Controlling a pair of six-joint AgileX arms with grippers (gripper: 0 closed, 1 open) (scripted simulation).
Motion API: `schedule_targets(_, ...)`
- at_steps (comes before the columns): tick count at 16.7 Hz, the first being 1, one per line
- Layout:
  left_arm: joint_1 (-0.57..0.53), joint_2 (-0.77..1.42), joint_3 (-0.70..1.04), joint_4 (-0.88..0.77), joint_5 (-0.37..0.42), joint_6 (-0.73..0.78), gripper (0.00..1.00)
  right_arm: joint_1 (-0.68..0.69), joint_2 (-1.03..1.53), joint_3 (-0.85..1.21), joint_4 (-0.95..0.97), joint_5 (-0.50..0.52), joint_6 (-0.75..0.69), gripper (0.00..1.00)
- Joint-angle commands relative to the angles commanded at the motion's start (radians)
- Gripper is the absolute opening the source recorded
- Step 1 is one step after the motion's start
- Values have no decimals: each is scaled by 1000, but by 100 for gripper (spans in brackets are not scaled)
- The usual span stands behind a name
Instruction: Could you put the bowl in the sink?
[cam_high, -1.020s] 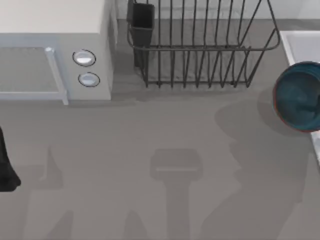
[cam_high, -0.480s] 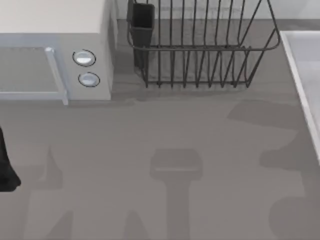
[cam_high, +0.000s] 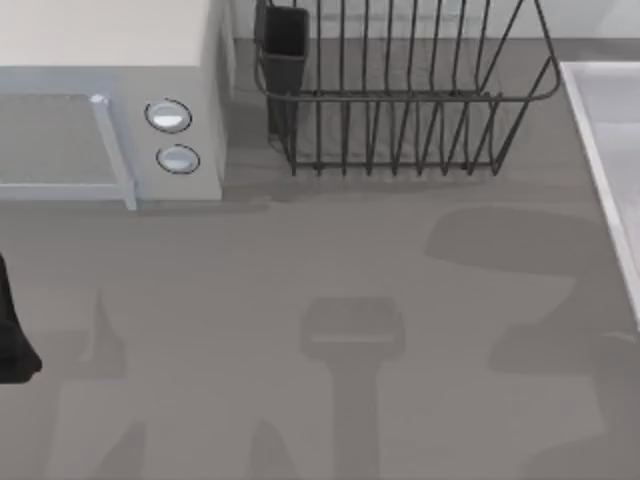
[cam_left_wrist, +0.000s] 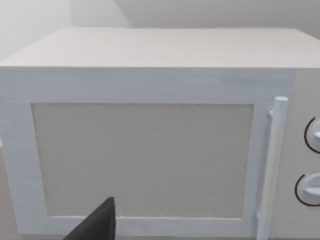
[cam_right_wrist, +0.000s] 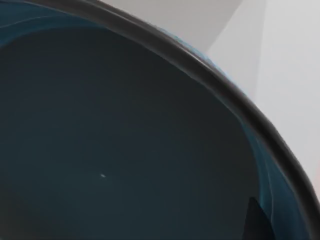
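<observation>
The bowl (cam_right_wrist: 115, 145) sits right up against the right wrist camera, showing a dark teal inside and a dark rim. A dark sliver of a fingertip (cam_right_wrist: 254, 220) lies on its inside near the rim, so my right gripper is shut on the bowl. Behind the rim is the pale sink (cam_right_wrist: 295, 75). In the top view the sink's raised light rim (cam_high: 600, 170) runs along the right edge. My left arm (cam_high: 10, 335) is parked at the table's left edge, and one of its dark fingers (cam_left_wrist: 97, 225) stands alone in front of the microwave door.
A white microwave (cam_high: 110, 90) with two round knobs stands at the back left. A dark wire dish rack (cam_high: 400, 90) with a black cup holder stands at the back middle. Arm shadows fall across the grey tabletop (cam_high: 330, 300).
One second ago the bowl hung at the top view's right edge over the sink's rim. It has since moved right, out of that view. The left arm has not moved.
</observation>
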Motion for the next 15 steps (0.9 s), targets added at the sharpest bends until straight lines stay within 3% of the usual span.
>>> schedule_targets(6, 0, 0, 0, 0, 0, 0, 100, 1, 116, -9, 113, -2, 1, 0)
schedule_targets(15, 0, 0, 0, 0, 0, 0, 100, -4, 634, -89, 733, 5, -4, 0)
